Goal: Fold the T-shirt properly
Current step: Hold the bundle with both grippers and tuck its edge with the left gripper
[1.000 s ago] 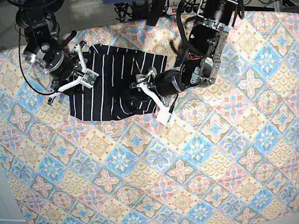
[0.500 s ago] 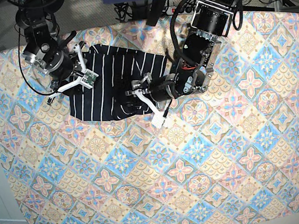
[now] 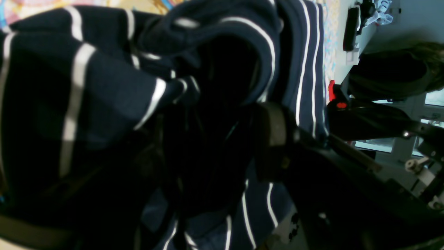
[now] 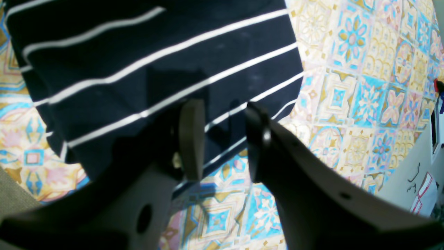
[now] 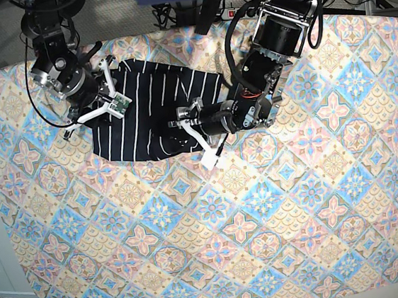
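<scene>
Right wrist alone shows right tool (image 4: pixel 222 139) empty.

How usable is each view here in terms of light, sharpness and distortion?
Left wrist view: very dark and soft, the T-shirt filling the frame so near that its folds blur into black. Right wrist view: bright, the tablecloth bowed by the wide lens, the right hand a blurred silhouette shadowing the cloth. Base view: evenly lit and sharp, with only small shadows beside the arms.
</scene>
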`<state>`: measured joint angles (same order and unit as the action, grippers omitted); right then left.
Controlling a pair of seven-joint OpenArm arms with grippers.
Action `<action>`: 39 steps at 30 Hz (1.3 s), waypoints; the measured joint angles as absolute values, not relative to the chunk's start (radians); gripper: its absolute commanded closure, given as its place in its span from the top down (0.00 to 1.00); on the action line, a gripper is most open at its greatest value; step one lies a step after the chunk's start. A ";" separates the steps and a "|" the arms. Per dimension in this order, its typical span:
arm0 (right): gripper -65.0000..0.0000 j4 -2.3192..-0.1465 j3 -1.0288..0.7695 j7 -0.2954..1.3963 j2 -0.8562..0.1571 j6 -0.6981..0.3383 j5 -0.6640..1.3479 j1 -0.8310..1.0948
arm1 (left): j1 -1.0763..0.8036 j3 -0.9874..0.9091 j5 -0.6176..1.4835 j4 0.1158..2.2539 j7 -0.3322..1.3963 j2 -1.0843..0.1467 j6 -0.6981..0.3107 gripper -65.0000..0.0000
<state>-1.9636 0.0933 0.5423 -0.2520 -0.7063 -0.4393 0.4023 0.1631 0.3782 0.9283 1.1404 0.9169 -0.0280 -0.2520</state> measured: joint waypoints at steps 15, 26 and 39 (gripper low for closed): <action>0.30 -1.964 0.088 0.542 -0.252 -0.706 -0.440 0.405 | 0.166 0.463 0.928 1.139 0.917 -0.026 -0.323 0.38; 0.30 -1.971 0.088 0.543 -0.252 -0.707 -0.441 0.421 | 0.196 0.456 0.943 1.011 0.915 -0.027 -0.331 0.00; 0.30 -1.971 0.035 0.543 -0.252 -0.706 -0.441 0.417 | 0.107 0.455 0.955 1.375 0.961 -0.126 -0.318 0.00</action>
<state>-1.9705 0.0349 0.5430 -0.2520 -0.7059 -0.4412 0.4171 0.1066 0.4545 0.9554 1.3750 0.9611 -0.1257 -0.3183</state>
